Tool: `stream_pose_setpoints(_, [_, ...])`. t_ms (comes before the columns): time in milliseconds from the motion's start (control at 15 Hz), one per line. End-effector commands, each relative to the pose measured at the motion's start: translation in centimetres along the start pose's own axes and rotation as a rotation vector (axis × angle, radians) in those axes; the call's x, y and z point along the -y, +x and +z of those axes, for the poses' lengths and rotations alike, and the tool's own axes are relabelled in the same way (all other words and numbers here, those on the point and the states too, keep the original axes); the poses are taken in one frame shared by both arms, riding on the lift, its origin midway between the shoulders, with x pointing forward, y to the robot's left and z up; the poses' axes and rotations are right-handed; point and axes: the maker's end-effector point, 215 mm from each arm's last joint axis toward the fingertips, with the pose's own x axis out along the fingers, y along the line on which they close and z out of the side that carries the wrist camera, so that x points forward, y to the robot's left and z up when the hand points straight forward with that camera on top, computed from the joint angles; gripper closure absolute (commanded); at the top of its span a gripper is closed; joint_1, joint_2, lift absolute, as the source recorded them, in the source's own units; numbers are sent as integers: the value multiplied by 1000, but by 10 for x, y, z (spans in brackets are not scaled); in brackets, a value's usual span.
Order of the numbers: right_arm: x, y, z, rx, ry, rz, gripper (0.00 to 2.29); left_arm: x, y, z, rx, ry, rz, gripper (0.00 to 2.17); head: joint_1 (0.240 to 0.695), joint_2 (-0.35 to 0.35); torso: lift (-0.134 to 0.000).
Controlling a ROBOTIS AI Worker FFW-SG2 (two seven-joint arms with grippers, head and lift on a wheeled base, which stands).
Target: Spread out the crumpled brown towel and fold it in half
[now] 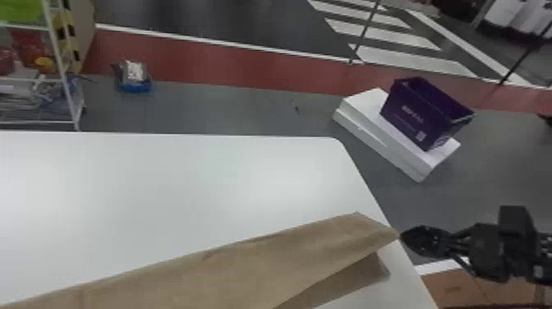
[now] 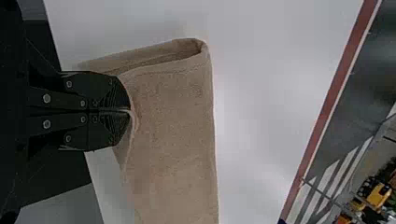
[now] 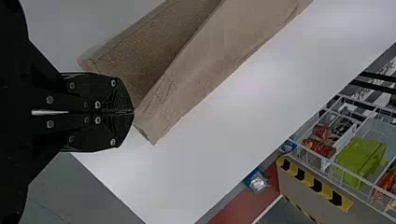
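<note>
Currently: one towel (image 1: 230,271), brown, laid as a long band across the near part of the white table (image 1: 164,185), running from near left to the right edge. Right end: a pointed corner, at the fingertips of the right gripper (image 1: 401,236); a lower layer shows on the near side, beneath the upper one. Right gripper: at the table's right edge, fingers together, corner pinched at their very tips, the rest of the cloth leading away leftward. Left gripper (image 2: 130,111): fingers closed on a thin edge of the towel, the bulk lying just beyond the tips; beside it, a rounded fold with an open end. Beyond the table: one purple bin (image 1: 423,113) on white boxes (image 1: 369,131), right; one wire rack (image 1: 61,70), far left; one blue tray (image 1: 135,86), on the floor near the rack.
</note>
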Motion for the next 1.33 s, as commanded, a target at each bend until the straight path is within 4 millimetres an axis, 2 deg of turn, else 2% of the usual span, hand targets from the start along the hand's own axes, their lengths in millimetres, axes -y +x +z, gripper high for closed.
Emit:
stream_pose_setpoints(0, [-3, 4, -6, -13, 4, 13, 1507, -1, 21, -16, -41, -7, 6, 1126, 695, -350, -124])
stream_pose_setpoints(333, [-12, 4, -8, -7, -20, 35, 1477, -18, 23, -19, -47, 18, 61, 1123, 695, -350, -124])
stream_pose_setpoints(400, [-12, 1, -8, 5, -12, 32, 1102, -22, 22, -16, -39, 33, 75, 1048, 695, -350, -124])
stream_pose_setpoints(467, [-11, -4, -5, 26, -15, 26, 336, -25, 20, -12, -30, 41, 84, 687, 695, -350, -124])
stream_pose_setpoints(533, [-10, -11, -4, 39, -20, 27, 22, -33, 15, -8, -20, 44, 101, 431, 695, -350, -124])
stream_pose_setpoints(600, [-6, -18, -3, 48, -26, 13, 12, -42, 9, -3, -9, 44, 122, 215, 695, -350, -124])
stream_pose_setpoints(733, [2, -33, -1, 77, -10, -18, 16, -52, 4, 3, 7, 36, 139, 211, 695, -345, -124])
stream_pose_setpoints(867, [17, -53, 9, 179, 116, -64, 39, -55, 4, 8, 21, 43, 144, 211, 695, -329, -124])
stream_pose_setpoints(1067, [7, -51, 15, 280, 250, -69, 73, -70, 5, 23, 60, 37, 163, 211, 695, -323, -124])
stream_pose_setpoints(1267, [-4, -38, 12, 318, 304, -90, 87, -100, 5, 42, 117, 37, 219, 215, 695, -261, -124])
